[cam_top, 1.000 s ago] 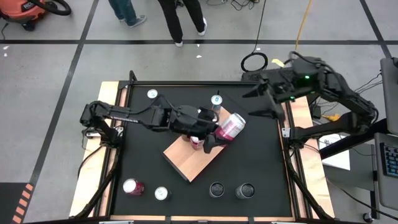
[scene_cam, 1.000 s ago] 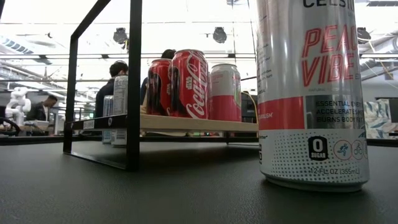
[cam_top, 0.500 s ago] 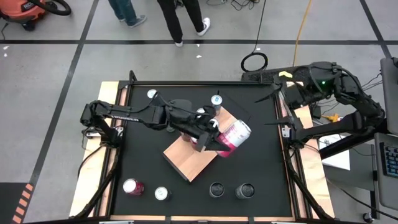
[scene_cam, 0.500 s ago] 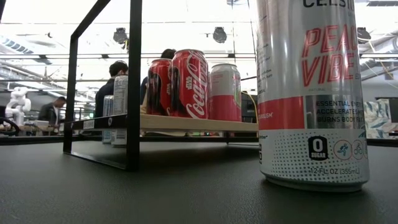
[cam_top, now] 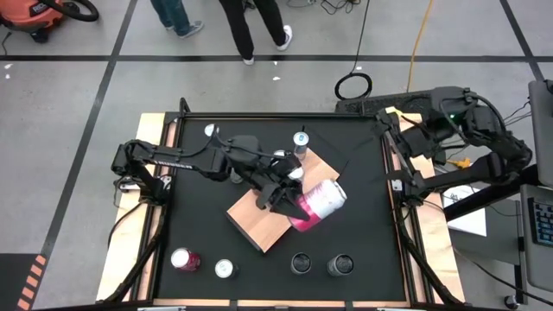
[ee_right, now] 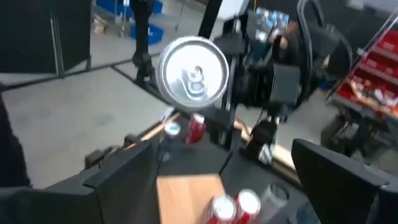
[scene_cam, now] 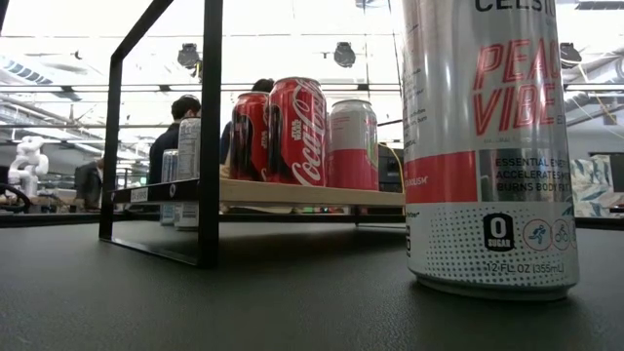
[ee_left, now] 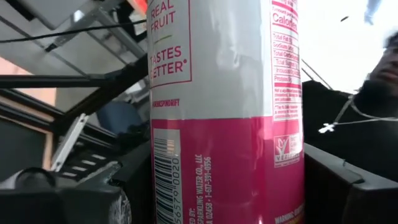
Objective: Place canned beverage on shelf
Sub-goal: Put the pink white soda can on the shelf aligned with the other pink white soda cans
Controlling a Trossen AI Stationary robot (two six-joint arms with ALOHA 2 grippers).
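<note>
A pink-and-white can (cam_top: 317, 202) hangs tipped on its side over the right part of the shelf (cam_top: 259, 226), a light wooden board, with my left gripper (cam_top: 292, 206) shut on it. In the right wrist view its silver top (ee_right: 193, 68) faces my right arm. The low view shows two red cans (scene_cam: 296, 132) and a pink can (scene_cam: 353, 144) standing on the shelf (scene_cam: 312, 195). By the table's far right edge my right gripper (cam_top: 386, 155) hangs open with nothing in it. My left gripper pinches the can's pink lower half (ee_left: 224, 186) between its two fingers (ee_left: 68, 199), one on each side of the round wall. The fingers come level from the table's left and lie across the can. The can is lifted clear above the shelf, its top toward the table's right.
Two silver-topped cans (cam_top: 212, 130) (cam_top: 300, 138) stand at the far side of the black table. Several more (cam_top: 184, 259) (cam_top: 340, 264) stand along the near edge; one tall can (scene_cam: 487, 146) fills the low view's right. People's legs (cam_top: 251, 26) show beyond the table.
My left gripper has rolled and turned at the wrist and carried the can toward the table's near edge, over the shelf; the can has swung its top round toward the right. My right gripper has rolled and drawn back toward the table's right edge.
</note>
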